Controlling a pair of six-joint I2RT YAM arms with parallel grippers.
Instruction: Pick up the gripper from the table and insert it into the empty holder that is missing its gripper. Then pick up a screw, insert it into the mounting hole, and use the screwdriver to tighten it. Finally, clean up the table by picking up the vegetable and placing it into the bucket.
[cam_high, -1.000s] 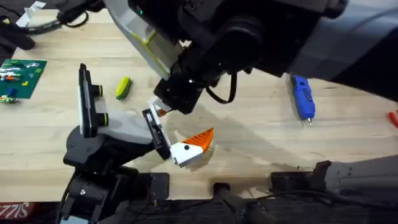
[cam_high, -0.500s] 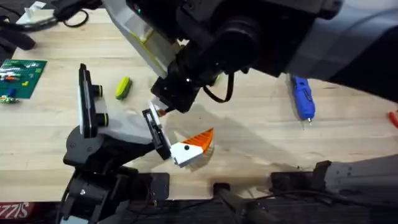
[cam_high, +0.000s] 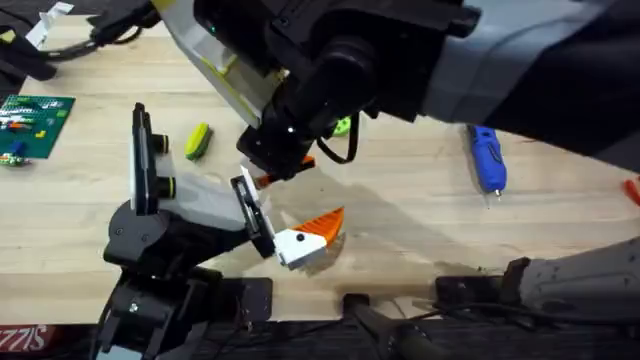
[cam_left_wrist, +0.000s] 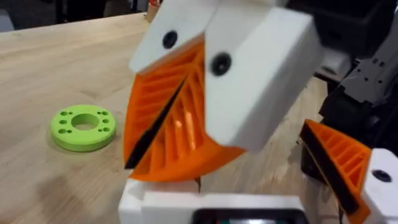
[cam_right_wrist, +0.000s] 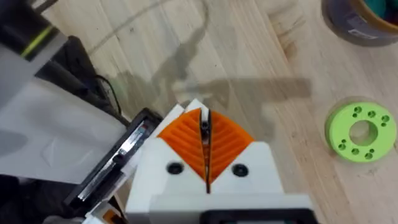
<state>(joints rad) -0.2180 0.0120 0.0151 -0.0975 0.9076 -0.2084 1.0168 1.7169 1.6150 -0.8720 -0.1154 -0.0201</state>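
Observation:
My left gripper (cam_high: 300, 205) stands open at the lower left. It carries one orange-and-white finger (cam_high: 312, 232) (cam_left_wrist: 336, 163). Its other mount is the bare black holder (cam_high: 250, 212) (cam_right_wrist: 124, 155). My right gripper (cam_high: 266, 174) (cam_right_wrist: 204, 117) (cam_left_wrist: 132, 160) hangs point-down right at that holder's far end. Its orange pads are shut, with only a thin dark line between them. The loose gripper and the screw are hidden. The yellow-green vegetable (cam_high: 198, 140) lies left of centre. The blue screwdriver (cam_high: 487, 155) lies at the right.
A green disc (cam_high: 343, 125) (cam_left_wrist: 83, 127) (cam_right_wrist: 360, 130) lies just beyond the grippers. A green circuit board (cam_high: 35, 120) sits at the far left. The dark bucket stands past the disc. The right arm looms large over the table's middle.
The right gripper has shifted slightly left and away, closer to the holder's far end. The left arm's upright link has nudged a little to the right.

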